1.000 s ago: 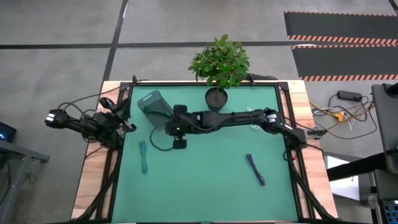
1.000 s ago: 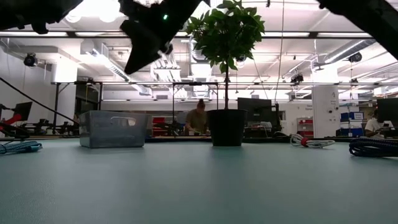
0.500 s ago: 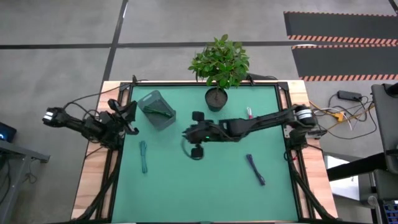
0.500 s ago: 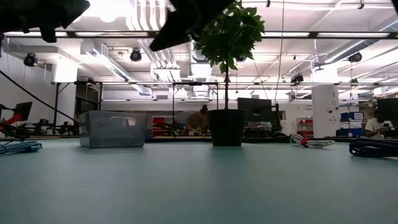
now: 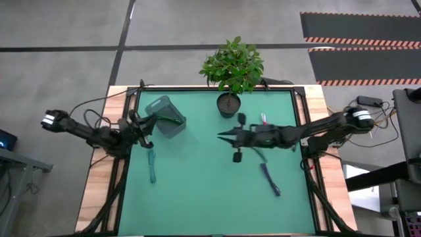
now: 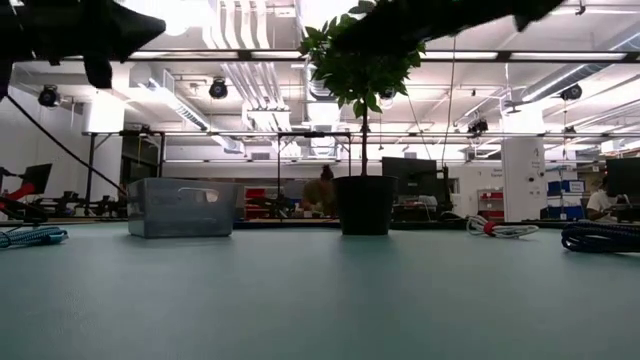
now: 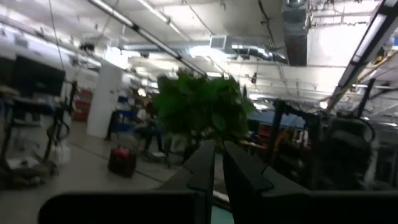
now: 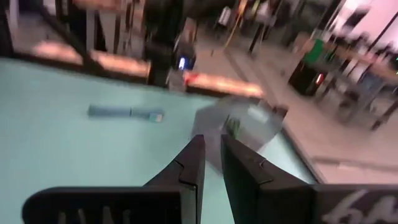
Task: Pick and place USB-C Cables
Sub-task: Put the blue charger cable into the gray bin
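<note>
The grey mesh basket (image 5: pixel 168 116) stands at the table's far left, with the green cable (image 5: pixel 172 120) lying inside it. The teal cable (image 5: pixel 152 164) lies flat on the mat near the left edge. The dark blue-purple cable (image 5: pixel 270 179) lies on the right half. The white-and-red cable (image 5: pixel 263 120) lies next to the plant pot. My right gripper (image 5: pixel 220 136) hovers shut above mid-table, pointing left toward the basket (image 8: pixel 242 124). My left gripper (image 5: pixel 150 124) is shut, level, just left of the basket and holding nothing.
A potted plant (image 5: pixel 229 72) stands at the far edge's middle, its pot (image 6: pixel 364 205) between basket and white-and-red cable (image 6: pixel 500 229). Open green mat (image 5: pixel 210 197) fills the near half. Black arm wires run along both side rails.
My right arm has drawn back from above the basket toward the table's right, across the middle, with nothing in its fingers. My left gripper has moved a little right, toward the basket. The cables have not moved.
</note>
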Robot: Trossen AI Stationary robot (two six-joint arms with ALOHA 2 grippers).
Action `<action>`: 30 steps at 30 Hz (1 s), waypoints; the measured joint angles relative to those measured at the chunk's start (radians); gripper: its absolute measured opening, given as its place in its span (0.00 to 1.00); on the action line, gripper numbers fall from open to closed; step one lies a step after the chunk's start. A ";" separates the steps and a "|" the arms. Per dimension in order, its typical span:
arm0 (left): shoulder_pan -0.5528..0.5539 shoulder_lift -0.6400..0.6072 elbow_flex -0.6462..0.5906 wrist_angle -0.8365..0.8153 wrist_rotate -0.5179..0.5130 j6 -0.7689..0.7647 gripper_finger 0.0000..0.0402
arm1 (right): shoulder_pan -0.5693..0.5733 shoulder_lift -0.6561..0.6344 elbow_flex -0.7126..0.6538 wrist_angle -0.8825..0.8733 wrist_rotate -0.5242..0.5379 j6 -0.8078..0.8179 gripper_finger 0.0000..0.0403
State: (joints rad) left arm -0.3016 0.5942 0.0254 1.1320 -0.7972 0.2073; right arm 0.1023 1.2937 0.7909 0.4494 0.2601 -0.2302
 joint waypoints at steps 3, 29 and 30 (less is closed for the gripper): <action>0.000 0.050 0.000 -0.007 0.001 -0.095 0.05 | -0.004 -0.090 -0.096 0.096 0.000 -0.023 0.11; -0.072 0.359 0.245 -0.027 0.086 -0.360 0.05 | -0.004 -0.662 -0.441 0.118 -0.035 -0.154 0.11; -0.076 0.368 0.260 -0.030 0.086 -0.360 0.05 | -0.004 -0.682 -0.454 0.122 -0.035 -0.156 0.11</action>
State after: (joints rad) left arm -0.3779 0.9620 0.2849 1.1018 -0.7113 -0.1532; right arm 0.0978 0.6119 0.3367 0.5713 0.2249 -0.3866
